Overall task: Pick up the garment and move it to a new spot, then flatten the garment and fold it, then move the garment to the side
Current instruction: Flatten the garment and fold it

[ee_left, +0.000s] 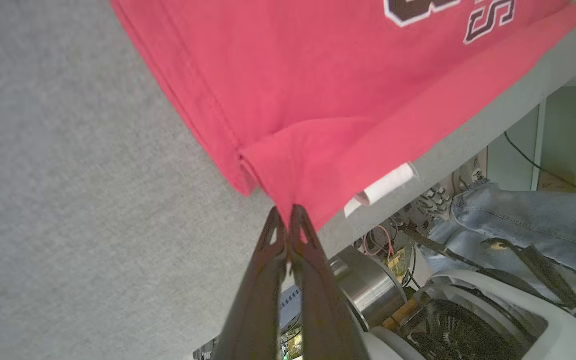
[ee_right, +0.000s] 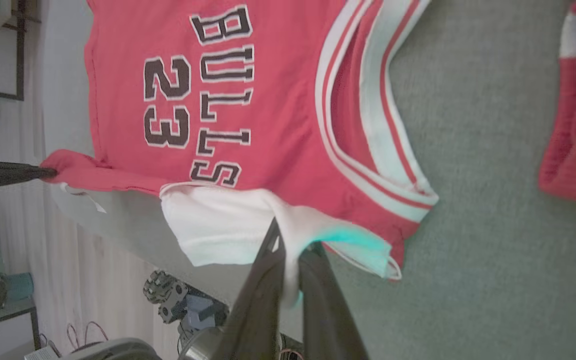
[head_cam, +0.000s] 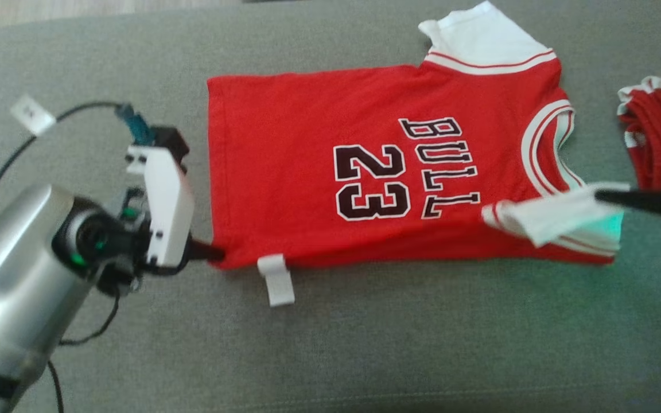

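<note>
"What sort of place is this?"

"A home, by the look of it. The work surface is a grey upholstered cushion (head_cam: 365,355), with a wooden floor (head_cam: 49,14) at eleven o'clock in the head view."

"Anything more?"

"More of the wooden floor at eight o'clock in the right wrist view."

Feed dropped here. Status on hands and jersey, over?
Left hand shut on jersey hem corner. Right hand shut on its white sleeve. Jersey spread on grey surface. Second red garment apart, off right.
</note>
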